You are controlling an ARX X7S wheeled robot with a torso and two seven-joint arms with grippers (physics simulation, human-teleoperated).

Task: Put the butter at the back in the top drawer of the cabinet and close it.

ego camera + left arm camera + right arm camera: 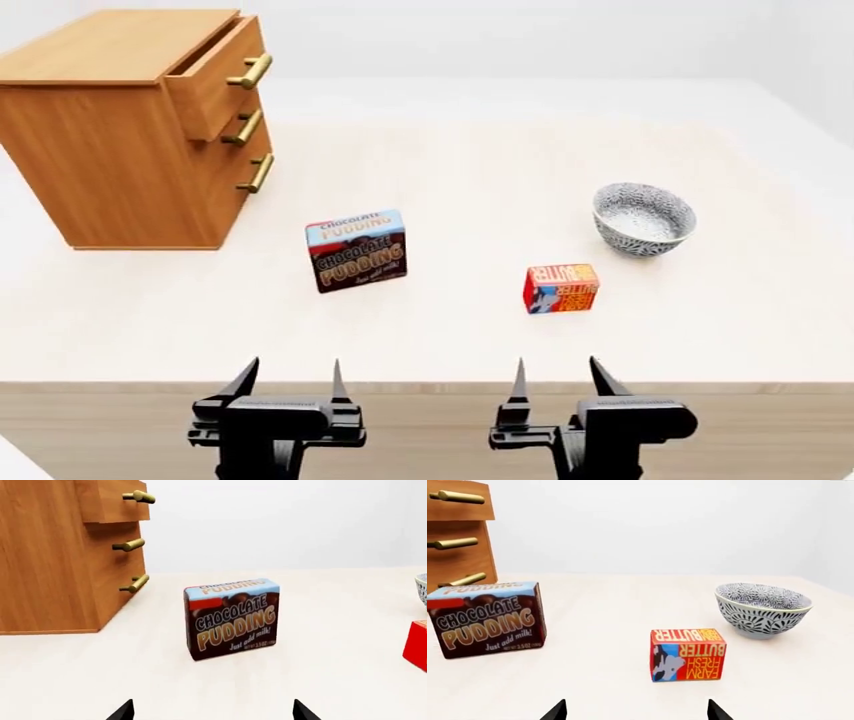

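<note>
Butter (561,288) lies ahead of open right gripper (555,378)

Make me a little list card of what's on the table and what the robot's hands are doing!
butter: small red-orange carton, standing on the table, near the bowl, nothing holding it
pudding box: blue-brown, upright, between cabinet and butter
bowl: patterned, behind the butter, apart from it
cabinet: wooden, at the table's far left
top drawer: pulled partly out
left end effector: open, holding nothing, at the near edge
right end effector: open, holding nothing, nearest the butter
</note>
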